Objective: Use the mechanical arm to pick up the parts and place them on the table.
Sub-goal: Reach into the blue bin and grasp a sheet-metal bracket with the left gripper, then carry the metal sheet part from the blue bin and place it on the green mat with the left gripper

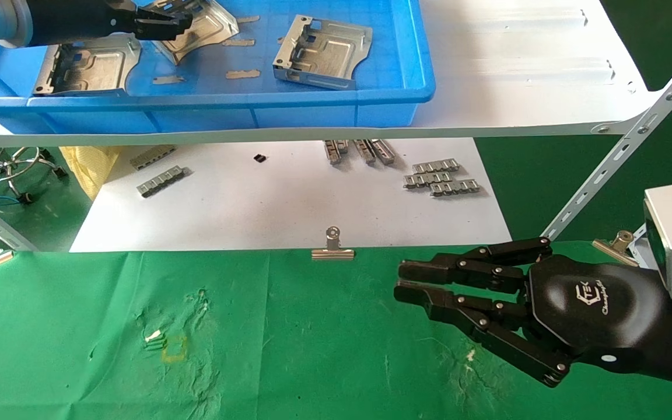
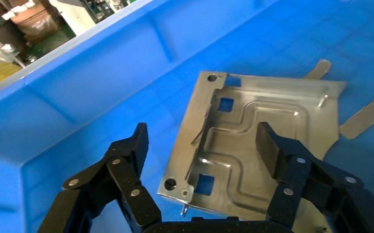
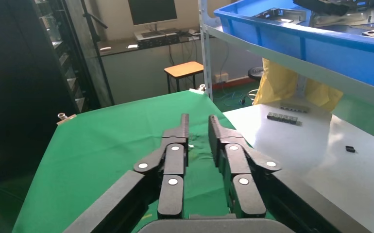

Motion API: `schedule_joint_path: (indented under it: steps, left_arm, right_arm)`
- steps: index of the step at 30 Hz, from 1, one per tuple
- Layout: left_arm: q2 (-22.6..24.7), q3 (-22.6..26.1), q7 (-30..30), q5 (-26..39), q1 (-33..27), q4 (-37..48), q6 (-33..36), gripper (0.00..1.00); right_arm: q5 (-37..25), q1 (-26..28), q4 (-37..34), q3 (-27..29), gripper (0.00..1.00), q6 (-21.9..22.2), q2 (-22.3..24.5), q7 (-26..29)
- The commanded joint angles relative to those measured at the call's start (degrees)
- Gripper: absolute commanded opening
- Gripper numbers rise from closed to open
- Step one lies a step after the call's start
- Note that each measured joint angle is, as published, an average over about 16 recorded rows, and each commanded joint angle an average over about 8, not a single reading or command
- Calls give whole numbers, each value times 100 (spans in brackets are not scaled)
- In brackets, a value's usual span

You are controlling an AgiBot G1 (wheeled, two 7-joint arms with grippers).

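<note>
The left mechanical arm (image 1: 155, 23) is inside the blue bin (image 1: 371, 96) at the 11 o'clock area of the head view, poised over a tilted part (image 2: 263, 141). Its jaws are released and spread: in the left wrist view one finger (image 2: 131, 145) stands off the part's raised rim and the opposite finger (image 2: 277, 150) hangs over the embossed face. No grasp is made yet.

Two more parts lie in the bin, one (image 1: 88, 67) at 9 o'clock from the arm, one (image 1: 324, 52) at 3 o'clock.

The right mechanical arm (image 1: 458, 297) is idle above the green counter (image 1: 254, 350) at 4 o'clock in the head view, jaws empty, fingers nearly together and extended.

Probable faults from this state:
- Slip on closure. The target part appears tilted; thin sheet metal pinched across a sloped face may pivot or skate out.
- One-sided contact. The far finger sits inboard of the rim; closing may push the part toward the bin wall instead of clamping it.
- Snagging. Flat grey slips (image 2: 369, 116) lie just beside the part and could be dragged along.
- Collision on exit. Lifting too low risks striking the bin rim.
</note>
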Motion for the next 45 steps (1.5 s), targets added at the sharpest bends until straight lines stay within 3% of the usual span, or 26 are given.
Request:
schedule_joint_path:
  steps: [1, 30, 37, 45]
  left_arm:
    - [20, 13, 12, 19, -3, 28, -77, 0]
    - [-126, -183, -251, -264, 7, -8, 78, 0]
    - [-358, -311, -18, -458, -97, -185, 932, 0]
    - [-817, -544, 494, -846, -10, -393, 2766, 0]
  right_arm:
    - [0, 0, 0, 0, 100, 0, 0, 0]
    - [0, 0, 0, 0, 100, 0, 0, 0]
    - [0, 0, 0, 0, 100, 0, 0, 0]
    - [0, 0, 0, 0, 100, 0, 0, 0]
